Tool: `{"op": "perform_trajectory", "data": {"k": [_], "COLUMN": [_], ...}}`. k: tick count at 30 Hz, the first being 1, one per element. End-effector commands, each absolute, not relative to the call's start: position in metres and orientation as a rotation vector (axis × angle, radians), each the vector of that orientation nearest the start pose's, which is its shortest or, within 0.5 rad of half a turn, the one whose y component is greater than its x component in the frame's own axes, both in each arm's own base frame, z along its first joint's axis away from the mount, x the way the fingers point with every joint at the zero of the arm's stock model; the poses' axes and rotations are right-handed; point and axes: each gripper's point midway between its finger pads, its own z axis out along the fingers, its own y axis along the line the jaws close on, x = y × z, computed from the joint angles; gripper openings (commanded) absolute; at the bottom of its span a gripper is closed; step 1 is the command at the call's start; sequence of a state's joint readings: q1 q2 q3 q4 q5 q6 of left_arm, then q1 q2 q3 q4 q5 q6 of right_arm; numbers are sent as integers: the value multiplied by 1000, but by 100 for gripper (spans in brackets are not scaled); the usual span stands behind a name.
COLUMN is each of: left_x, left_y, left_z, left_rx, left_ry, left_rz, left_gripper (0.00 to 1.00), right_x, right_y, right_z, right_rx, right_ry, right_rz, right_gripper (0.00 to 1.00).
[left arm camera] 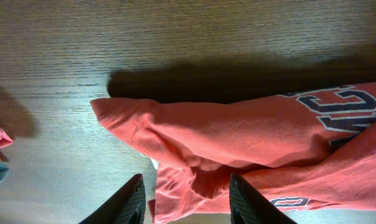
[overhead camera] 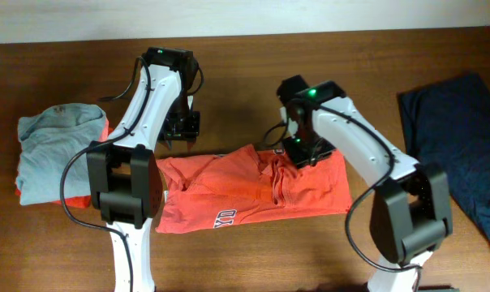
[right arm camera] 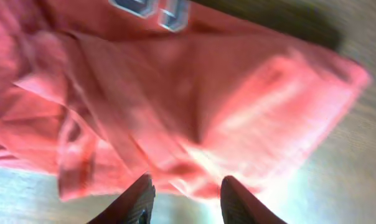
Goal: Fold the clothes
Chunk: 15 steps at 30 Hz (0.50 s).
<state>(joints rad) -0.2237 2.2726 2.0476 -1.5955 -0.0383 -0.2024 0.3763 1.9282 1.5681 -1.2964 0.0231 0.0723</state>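
Item: orange-red T-shirt [overhead camera: 253,191], lettered, rumpled, lying flat mid-worktop [overhead camera: 245,259] between the two arms.
Long axis: left to right, crosswise to both arms.
Left hand [overhead camera: 182,130]: fingers apart, clamped on nothing. It hovers at the shirt's far left corner, and the wrist view shows the sleeve end just ahead of the fingertips.
Right hand [overhead camera: 300,154]: fingers apart, nothing gripped. It sits directly over the far edge toward the right end, above bunched cloth.
Nearer hand: each to its own end; the right sits more squarely over fabric.
Likely move: judged a pinch along the far edge, then a fold across the short axis.
Other stock: grey T-shirt [overhead camera: 54,150] far left and navy T-shirt [overhead camera: 460,138] far right, both well apart.
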Motion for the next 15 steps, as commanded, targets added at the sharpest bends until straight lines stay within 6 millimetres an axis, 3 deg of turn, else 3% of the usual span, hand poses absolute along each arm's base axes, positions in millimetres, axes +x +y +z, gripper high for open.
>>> {"op": "perform_trajectory", "data": {"k": [1, 8, 15], "left_x": [375, 373, 372], "left_y": [-76, -76, -76], "left_z": [81, 81, 82], "left_rx": [53, 54, 54], "left_ry": [3372, 3380, 3384], "left_rz": [155, 158, 160], "left_gripper": [44, 44, 44], "right_x": [317, 309, 311], "right_y": [110, 107, 98], "right_z": [100, 93, 68], "right_rx": [-423, -421, -289], "right_ry": [3176, 3208, 3228], "right_rz": [-120, -139, -191], "right_gripper": [41, 38, 32]}}
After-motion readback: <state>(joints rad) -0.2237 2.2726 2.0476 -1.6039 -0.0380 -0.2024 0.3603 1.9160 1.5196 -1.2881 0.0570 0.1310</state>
